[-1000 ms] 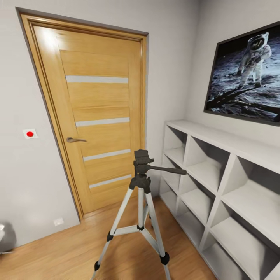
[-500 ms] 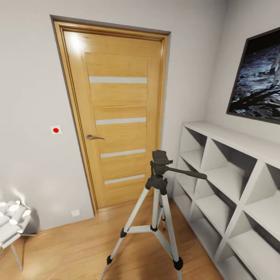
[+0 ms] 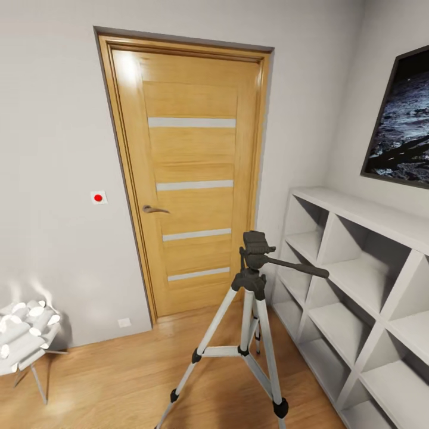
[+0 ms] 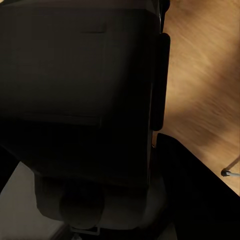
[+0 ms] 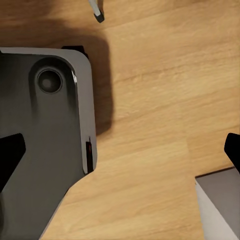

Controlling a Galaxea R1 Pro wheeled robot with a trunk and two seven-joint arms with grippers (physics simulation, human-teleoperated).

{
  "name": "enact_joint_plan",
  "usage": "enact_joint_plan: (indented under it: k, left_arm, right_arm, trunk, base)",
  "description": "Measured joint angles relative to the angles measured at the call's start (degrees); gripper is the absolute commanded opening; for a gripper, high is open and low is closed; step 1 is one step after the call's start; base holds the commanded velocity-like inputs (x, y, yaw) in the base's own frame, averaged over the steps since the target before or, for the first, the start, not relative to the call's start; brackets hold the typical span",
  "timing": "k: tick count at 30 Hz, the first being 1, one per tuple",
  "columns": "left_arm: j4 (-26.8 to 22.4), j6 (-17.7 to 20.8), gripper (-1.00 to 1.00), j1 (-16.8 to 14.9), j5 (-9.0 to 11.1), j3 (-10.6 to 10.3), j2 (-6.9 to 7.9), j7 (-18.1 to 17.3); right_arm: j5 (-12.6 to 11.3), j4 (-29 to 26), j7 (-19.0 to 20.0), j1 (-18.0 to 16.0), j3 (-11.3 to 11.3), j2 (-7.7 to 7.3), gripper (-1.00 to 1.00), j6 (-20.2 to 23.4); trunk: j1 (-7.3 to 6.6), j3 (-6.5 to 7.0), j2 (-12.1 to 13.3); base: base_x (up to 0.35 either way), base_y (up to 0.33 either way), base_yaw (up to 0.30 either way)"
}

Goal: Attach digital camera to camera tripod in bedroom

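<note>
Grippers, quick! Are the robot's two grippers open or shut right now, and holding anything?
Left gripper: cannot tell, too dark to make out.
Right gripper: open, jaws wide apart, holding nothing; light wood plank floor shows between them.

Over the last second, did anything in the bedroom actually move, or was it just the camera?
Just the camera: the head view swung left, sliding the camera tripod, door and shelving rightward, pushing the moon picture mostly off frame and revealing a white chair. The tripod stands where it was, its head bare.
</note>
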Motion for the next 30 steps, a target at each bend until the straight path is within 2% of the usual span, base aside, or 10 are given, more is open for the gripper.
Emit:
enact_joint_plan:
  k: [25,29,30]
  left_arm:
    - [-0.05,-0.05,-1.00,0.00,-0.52,-0.06,-0.05,-0.05]
    - [-0.14,-0.08,-1.00,0.00,-1.77,-0.09,0.09,-0.07]
    - [-0.15,-0.08,-1.00,0.00,-2.76,-0.13,0.26,-0.07]
  right_arm:
    - [-0.12,0.00,-0.22,0.00,-0.15,0.00,1.00,-0.09]
    - [-0.10,0.00,-0.54,0.00,-0.13,0.01,1.00,-0.05]
    - [-0.08,0.00,-0.73,0.00,-0.12,0.01,1.00,0.00]
  trunk:
    - [0.00,0.00,0.00]
    - [0.00,-0.15,0.00]
    - [0.00,-0.22,0.00]
  base:
    - [0.000,0.000,0.000]
    - [0.000,0.000,0.000]
    - [0.000,0.000,0.000]
